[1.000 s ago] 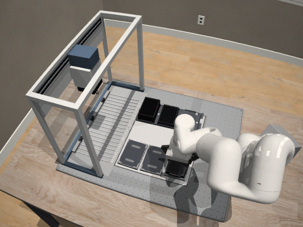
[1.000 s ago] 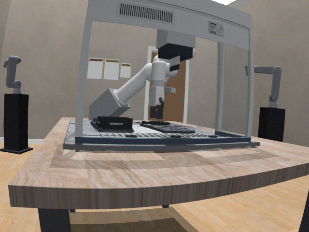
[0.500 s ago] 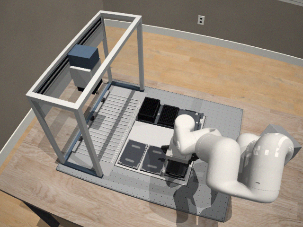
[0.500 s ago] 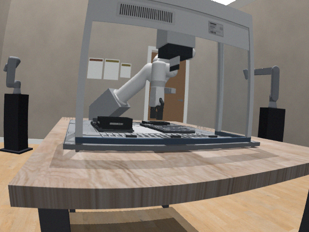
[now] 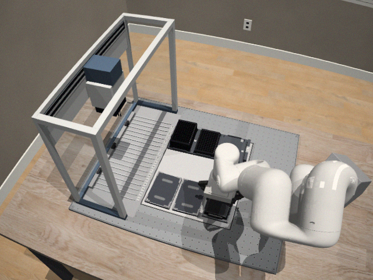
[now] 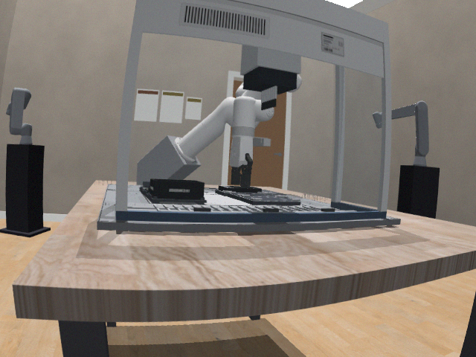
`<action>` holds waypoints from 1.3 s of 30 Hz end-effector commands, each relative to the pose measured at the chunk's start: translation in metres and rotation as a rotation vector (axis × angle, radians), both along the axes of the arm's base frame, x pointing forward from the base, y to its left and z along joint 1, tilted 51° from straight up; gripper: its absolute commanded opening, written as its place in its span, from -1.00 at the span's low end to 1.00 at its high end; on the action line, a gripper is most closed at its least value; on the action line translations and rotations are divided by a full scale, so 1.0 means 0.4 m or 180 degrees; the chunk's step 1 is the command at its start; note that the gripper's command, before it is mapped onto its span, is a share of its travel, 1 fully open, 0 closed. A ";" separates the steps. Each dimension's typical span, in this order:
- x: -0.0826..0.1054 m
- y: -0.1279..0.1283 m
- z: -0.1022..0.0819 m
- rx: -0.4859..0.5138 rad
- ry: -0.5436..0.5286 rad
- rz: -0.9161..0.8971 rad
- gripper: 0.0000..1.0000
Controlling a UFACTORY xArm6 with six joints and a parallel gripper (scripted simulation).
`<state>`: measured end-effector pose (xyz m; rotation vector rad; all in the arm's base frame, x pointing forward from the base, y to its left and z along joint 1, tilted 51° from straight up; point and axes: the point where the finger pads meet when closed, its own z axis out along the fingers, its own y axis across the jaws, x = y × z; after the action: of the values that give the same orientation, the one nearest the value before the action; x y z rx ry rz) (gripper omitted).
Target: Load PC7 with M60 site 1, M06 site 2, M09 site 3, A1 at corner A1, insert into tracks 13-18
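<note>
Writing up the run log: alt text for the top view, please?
The white arm's open gripper hangs over a dark plate in a nest beside carrier PC7; the other two nests show bare. Two black plates sit on the carrier.

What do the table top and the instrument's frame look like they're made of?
Table top: looks like light wood with a matte finish, since grain streaks run along it and its edge shows in the exterior view. Instrument frame: plain pale-grey square bars, smooth and unmarked, possibly painted metal; the look leaves it open.
</note>
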<state>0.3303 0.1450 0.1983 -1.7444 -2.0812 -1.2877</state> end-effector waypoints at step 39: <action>0.011 0.015 -0.013 0.0001 -0.0007 -0.0002 -1.00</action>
<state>0.3341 0.1513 0.1924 -1.7441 -2.0811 -1.2879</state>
